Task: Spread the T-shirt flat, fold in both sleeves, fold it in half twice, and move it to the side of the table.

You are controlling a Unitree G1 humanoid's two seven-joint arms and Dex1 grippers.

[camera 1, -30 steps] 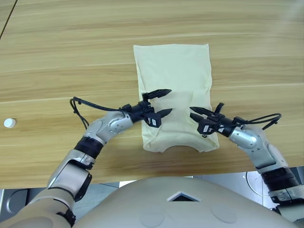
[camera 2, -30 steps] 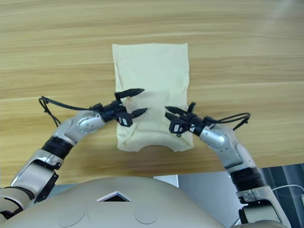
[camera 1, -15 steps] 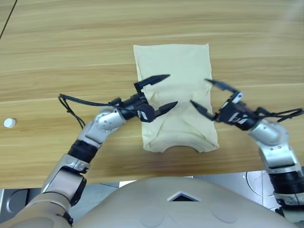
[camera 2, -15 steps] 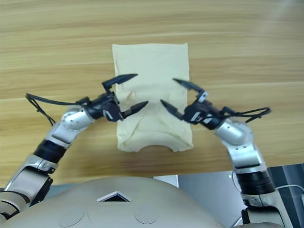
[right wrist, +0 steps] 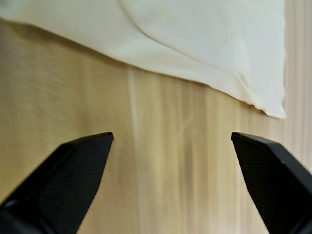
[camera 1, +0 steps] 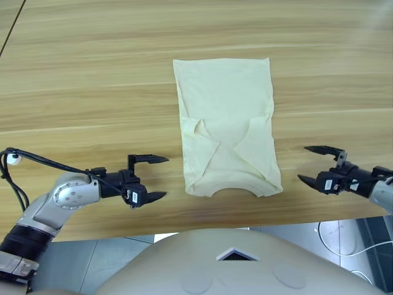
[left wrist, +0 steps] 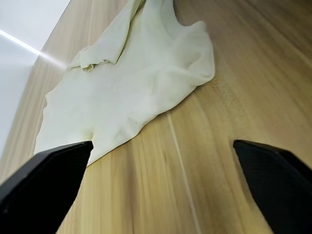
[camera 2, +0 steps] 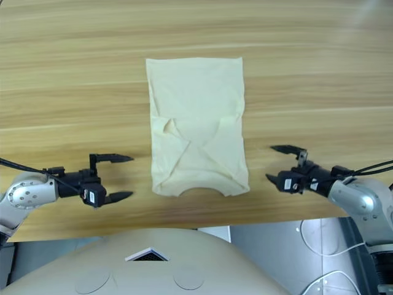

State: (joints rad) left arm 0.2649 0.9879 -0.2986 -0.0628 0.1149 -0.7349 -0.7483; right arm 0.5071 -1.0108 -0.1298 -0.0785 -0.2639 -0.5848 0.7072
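Observation:
A pale yellow T-shirt lies flat on the wooden table as a narrow upright rectangle, both sleeves folded in over its middle and the neckline at the near edge. My left gripper hovers open over bare wood to the shirt's left near the front edge, holding nothing. My right gripper stands open to the shirt's right at the same depth, also empty. In the left wrist view the T-shirt lies ahead of the open fingers; in the right wrist view the T-shirt edge runs beyond the fingertips.
A small white round object sits on the table at the far left, beside my left arm's cable. The table's front edge runs just below the shirt's neckline. Wide bare wood lies on both sides of the shirt and beyond it.
Both grippers have let go of the sleeves and drawn outward and toward the front edge, off the shirt. The sleeves now rest folded on the shirt's middle.

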